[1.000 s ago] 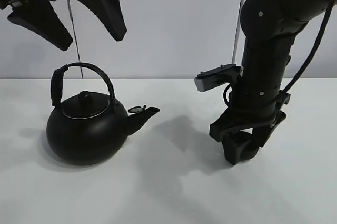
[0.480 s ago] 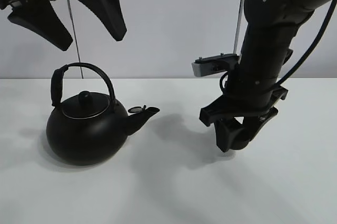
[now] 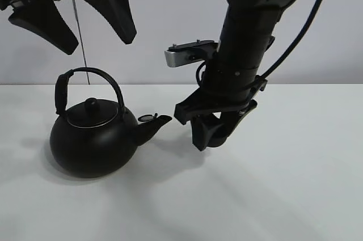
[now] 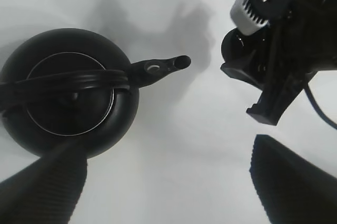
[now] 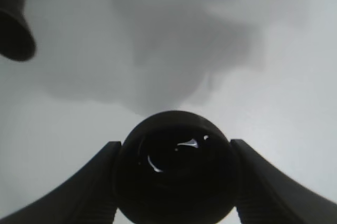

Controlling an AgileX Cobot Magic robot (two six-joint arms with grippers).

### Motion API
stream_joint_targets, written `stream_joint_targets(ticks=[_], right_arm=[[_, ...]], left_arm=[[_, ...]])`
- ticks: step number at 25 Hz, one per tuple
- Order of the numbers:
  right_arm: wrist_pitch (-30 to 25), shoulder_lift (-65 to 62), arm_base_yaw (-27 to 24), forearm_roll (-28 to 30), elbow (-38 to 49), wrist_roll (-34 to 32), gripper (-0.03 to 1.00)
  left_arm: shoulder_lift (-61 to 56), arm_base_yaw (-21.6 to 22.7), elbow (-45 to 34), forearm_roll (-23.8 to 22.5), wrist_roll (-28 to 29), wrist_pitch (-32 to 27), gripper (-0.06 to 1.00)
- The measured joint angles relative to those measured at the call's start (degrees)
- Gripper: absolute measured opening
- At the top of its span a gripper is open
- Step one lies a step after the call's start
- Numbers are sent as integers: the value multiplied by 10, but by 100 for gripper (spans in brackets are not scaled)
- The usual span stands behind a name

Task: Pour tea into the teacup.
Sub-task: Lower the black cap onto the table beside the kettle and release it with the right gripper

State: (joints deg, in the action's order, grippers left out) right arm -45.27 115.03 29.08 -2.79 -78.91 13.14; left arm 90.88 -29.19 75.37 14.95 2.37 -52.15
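kettle (image 3: 93, 144): one | teacup (image 5: 175, 166): one | grippers: two, the left gripper (image 3: 97, 39) and the right gripper (image 3: 214, 133) | table (image 3: 295, 184): one | lid (image 3: 91, 115): one | spout (image 3: 150, 127): one | arched handle (image 3: 96, 74): one | grey camera (image 3: 190, 54): one

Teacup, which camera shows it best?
Right wrist: the teacup sits large in the right claw, inside visible. Exterior high shows it mostly hidden by the claw; left wrist, only a dark edge.

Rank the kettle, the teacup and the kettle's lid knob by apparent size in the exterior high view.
1. kettle: clearly the largest.
2. teacup: held in the right gripper and partly hidden, so its place above the knob is tentative.
3. lid knob: the smallest.
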Motion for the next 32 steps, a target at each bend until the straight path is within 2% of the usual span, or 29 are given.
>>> stream_joint_targets(ticks=[4, 12, 32], right_arm=[[-1, 24, 17, 0, -28, 0, 40], [-2, 72, 18, -1, -70, 0, 40], [0, 93, 18, 0, -75, 0, 40]], left_arm=[[0, 0, 0, 0, 0, 1, 61], [0, 0, 0, 0, 0, 1, 61], [0, 0, 0, 0, 0, 1, 61]])
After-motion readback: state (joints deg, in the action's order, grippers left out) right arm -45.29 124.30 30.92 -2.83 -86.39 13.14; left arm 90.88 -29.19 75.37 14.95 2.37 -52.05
